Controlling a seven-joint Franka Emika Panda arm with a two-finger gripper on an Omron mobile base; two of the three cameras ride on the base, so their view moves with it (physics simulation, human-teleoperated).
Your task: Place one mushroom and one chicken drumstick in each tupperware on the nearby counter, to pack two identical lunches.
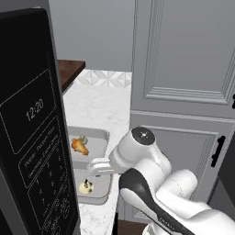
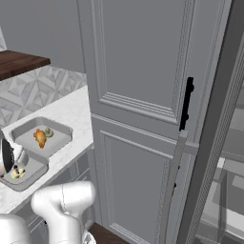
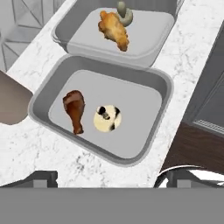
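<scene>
Two grey tupperware trays sit side by side on the white counter (image 3: 197,51). The nearer tupperware (image 3: 148,131) holds a dark brown drumstick (image 3: 75,110) and a pale mushroom (image 3: 107,118). In the farther tupperware (image 3: 151,41) lie a golden drumstick (image 3: 114,30) and a grey-green mushroom (image 3: 124,14). My gripper (image 3: 108,178) hangs above the nearer tray's front rim, open, with nothing between its fingertips (image 3: 43,176). From the left base view, the gripper (image 1: 97,167) hovers between the far tray (image 1: 102,137) and the near tray (image 1: 102,195).
A black microwave panel (image 1: 27,137) stands close at the left. A tall grey cabinet (image 1: 183,69) borders the counter's right edge. A dark wooden surface (image 1: 69,69) lies behind. A door edge (image 2: 214,119) rises at the right of the right base view.
</scene>
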